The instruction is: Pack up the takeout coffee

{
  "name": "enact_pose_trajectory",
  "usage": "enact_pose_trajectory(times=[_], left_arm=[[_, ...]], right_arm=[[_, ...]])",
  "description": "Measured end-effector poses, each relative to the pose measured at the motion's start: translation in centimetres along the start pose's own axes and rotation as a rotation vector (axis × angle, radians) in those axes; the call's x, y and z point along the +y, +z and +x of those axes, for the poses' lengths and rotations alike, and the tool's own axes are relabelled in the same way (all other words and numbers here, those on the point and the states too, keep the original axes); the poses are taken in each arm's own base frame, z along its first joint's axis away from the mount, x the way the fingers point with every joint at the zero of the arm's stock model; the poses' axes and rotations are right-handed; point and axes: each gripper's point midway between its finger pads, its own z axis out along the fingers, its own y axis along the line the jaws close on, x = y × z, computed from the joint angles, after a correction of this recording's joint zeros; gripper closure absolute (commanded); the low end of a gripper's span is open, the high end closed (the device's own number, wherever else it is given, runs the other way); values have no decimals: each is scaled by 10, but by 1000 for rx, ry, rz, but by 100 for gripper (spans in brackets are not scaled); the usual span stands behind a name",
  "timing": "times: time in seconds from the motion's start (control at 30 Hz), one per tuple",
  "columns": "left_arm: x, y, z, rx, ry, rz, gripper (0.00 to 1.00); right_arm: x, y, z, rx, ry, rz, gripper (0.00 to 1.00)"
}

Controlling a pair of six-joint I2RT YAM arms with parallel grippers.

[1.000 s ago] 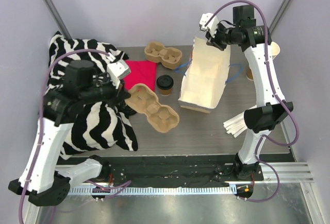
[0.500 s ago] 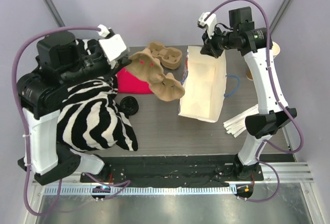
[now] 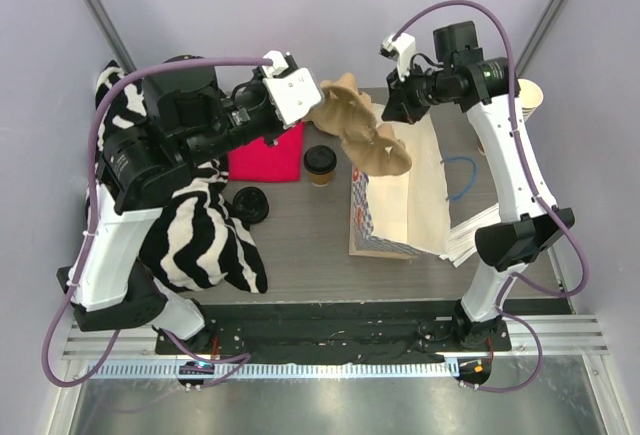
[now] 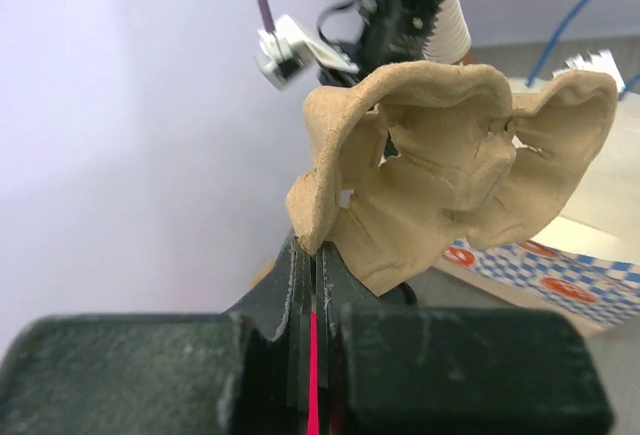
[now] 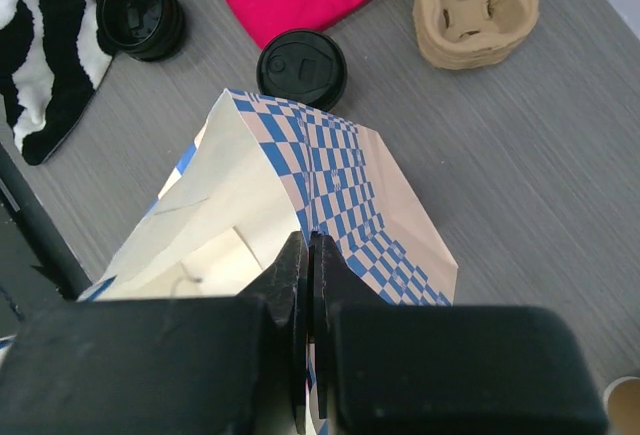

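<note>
Two robot arms are reaching over a grey counter (image 3: 300, 255), and I am watching them from above and through both wrist cameras. The left hand (image 3: 312, 115) is pressing together on the rim of a brown moulded-pulp cup carrier (image 3: 365, 140). It is holding the carrier tilted in the air, partly over a paper bag (image 3: 400, 215). The right hand (image 3: 392, 110) is pinching the top edge of that bag, its fingers closed on the fold. The bag is cream with a blue check pattern and a blue cord handle (image 3: 460, 175), and it is leaning from the counter up to the hand.

The takeout coffee (image 3: 319, 163), a small tan cup with a black lid, is standing upright on the counter, outside the bag. It is sitting between a bright pink cloth (image 3: 265, 155) and the bag, just beside the cloth. A loose black lid (image 3: 248, 204) is lying nearer the arms, right against a zebra-striped cloth (image 3: 200, 235). Through the right wrist camera I am seeing a second pulp carrier (image 5: 475, 10) sitting on the counter beyond the coffee. Lidless tan cups (image 3: 528, 100) are standing at the far right.
</note>
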Motion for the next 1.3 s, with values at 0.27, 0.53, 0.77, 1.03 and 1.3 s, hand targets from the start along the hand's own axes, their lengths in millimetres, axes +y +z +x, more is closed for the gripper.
enact_pose_trajectory(times=[0.27,0.53,0.77,1.03,1.3], left_arm=[[15,-2,-44,-144,37,-95,100],[-5,10,-45,-129,138,-72,100],[-51,50,-15,21,360,6,100],[-110,69,6,138,562,144,100],[-148,93,50,321,622,264,100]], right_arm=[[13,1,9,29,21,1,99],[17,-3,4,21,45,19,99],[32,-21,-5,-15,64,26,99],[59,-33,-2,-22,101,7,99],[67,-28,13,16,168,-4,99]])
